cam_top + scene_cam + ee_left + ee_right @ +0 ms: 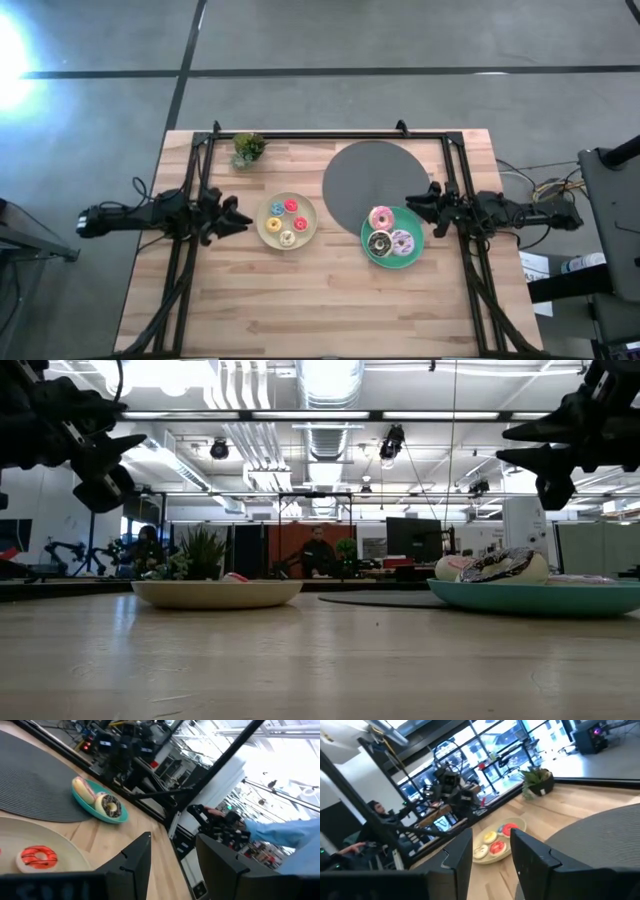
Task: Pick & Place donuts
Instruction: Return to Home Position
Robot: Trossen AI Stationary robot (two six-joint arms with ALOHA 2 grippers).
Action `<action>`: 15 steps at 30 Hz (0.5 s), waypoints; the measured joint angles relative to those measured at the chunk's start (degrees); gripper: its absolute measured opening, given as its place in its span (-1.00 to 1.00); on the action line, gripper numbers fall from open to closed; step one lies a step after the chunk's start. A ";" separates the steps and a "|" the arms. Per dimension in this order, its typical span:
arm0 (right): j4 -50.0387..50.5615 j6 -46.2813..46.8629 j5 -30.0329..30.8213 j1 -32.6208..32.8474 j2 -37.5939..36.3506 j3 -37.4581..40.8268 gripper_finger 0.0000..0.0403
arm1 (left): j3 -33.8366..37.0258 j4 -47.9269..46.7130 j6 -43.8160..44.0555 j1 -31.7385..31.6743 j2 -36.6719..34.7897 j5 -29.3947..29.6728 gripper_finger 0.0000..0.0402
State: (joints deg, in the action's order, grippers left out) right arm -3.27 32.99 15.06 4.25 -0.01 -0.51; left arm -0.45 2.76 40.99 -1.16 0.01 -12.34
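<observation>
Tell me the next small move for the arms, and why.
Probably draw both arms back to rest. The left pincer and right pincer are open and empty, raised beside the plates. Five mini donuts lie on the cream plate and three larger donuts on the teal plate, so nothing seems left to move.

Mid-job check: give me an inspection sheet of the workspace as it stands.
Surface: wooden table with a grey round mat at the back.
Job's things: larger donuts on the teal plate; mini donuts on the cream plate.
Clutter: potted plant.
Grippers: left end effector beside the cream plate, right end effector beside the teal plate; both raised, open, empty.
Cables: cable bundle off the table's right.
Surroundings: person in the room beyond.
</observation>
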 joint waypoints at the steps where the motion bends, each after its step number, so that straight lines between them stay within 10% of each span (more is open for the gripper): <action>1: 0.02 0.00 -0.01 -0.37 0.00 0.00 -0.39 | 0.00 -0.02 0.00 0.42 0.00 0.00 -0.35; 15: -0.07 0.00 0.01 -0.87 1.32 -0.02 -0.35 | 0.04 -0.11 -0.02 1.54 -0.02 0.00 -0.35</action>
State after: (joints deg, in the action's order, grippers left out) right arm -3.34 32.99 15.07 3.38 1.31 -0.54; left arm -0.40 2.66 40.97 0.38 -0.01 -12.34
